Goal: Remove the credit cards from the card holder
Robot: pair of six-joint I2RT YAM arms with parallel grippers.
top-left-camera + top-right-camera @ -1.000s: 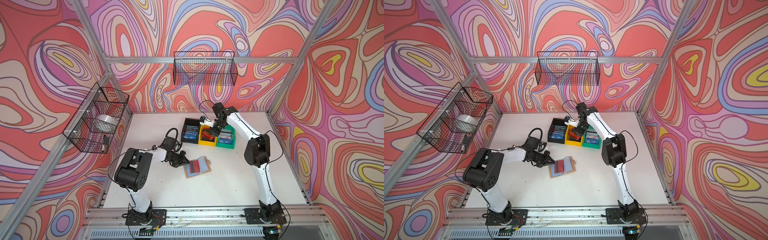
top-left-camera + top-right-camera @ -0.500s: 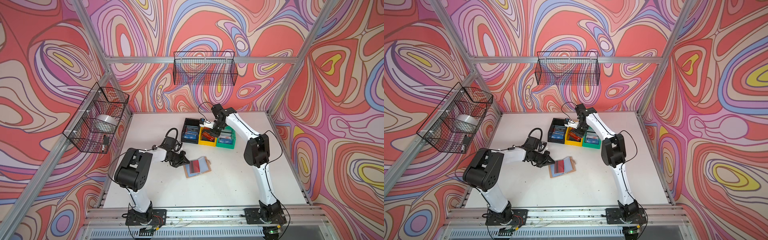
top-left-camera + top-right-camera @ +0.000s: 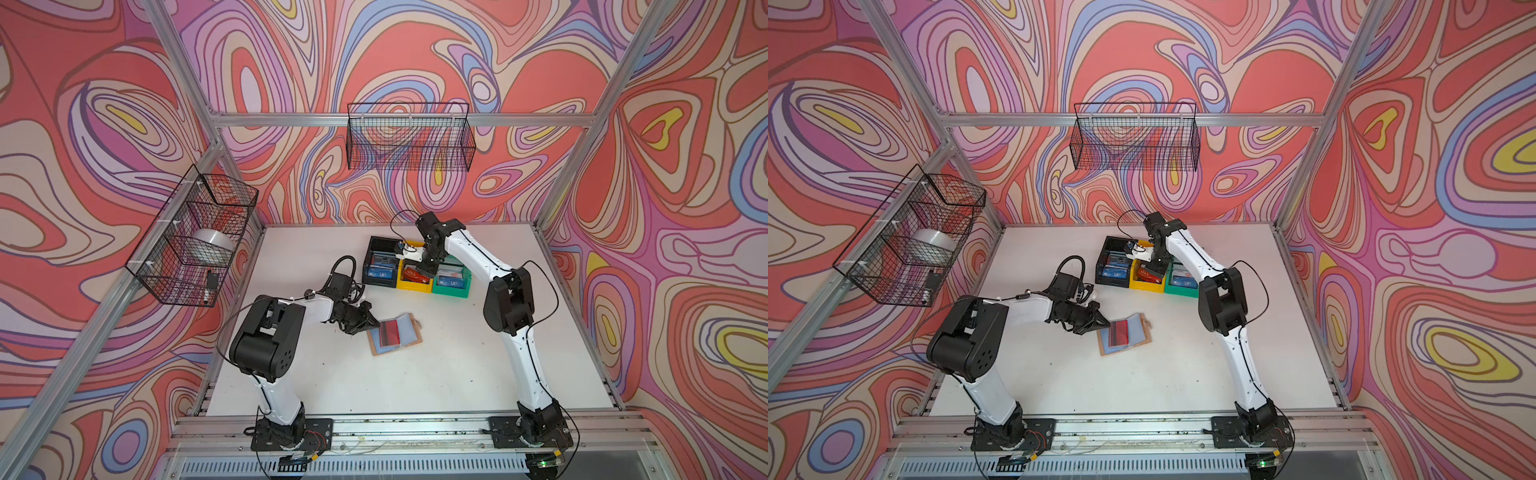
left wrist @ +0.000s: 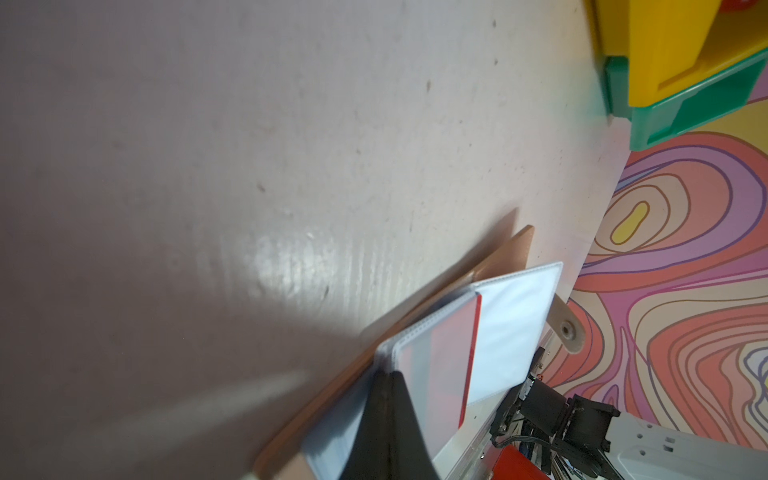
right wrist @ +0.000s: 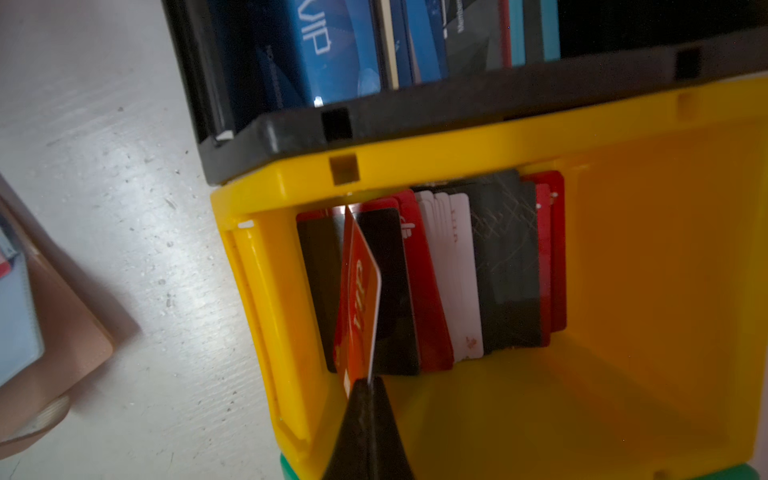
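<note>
We see the left arm stretched low over the white table [image 3: 332, 382]. Its left gripper [image 3: 371, 323] has fingers pinched together on a clear sleeve at the left edge of the open card holder [image 3: 409, 330], which lies mid-table with a second credit card [image 3: 390, 332] inside. The right arm reaches far and bends down. Its right gripper [image 5: 365, 388] is clamped on a red credit card [image 5: 359, 299] over the yellow bin [image 5: 457, 141], between the black bin [image 3: 380, 283] and the green bin [image 3: 451, 291]. Swirl-patterned walls [image 3: 415, 62] surround us.

The card holder [image 5: 70, 328] looked matt leatherette, its sleeves [image 4: 511, 328] glossy clear plastic — yellow bin [image 5: 457, 156] smooth plastic, tabletop [image 4: 208, 166] faintly sheened.
</note>
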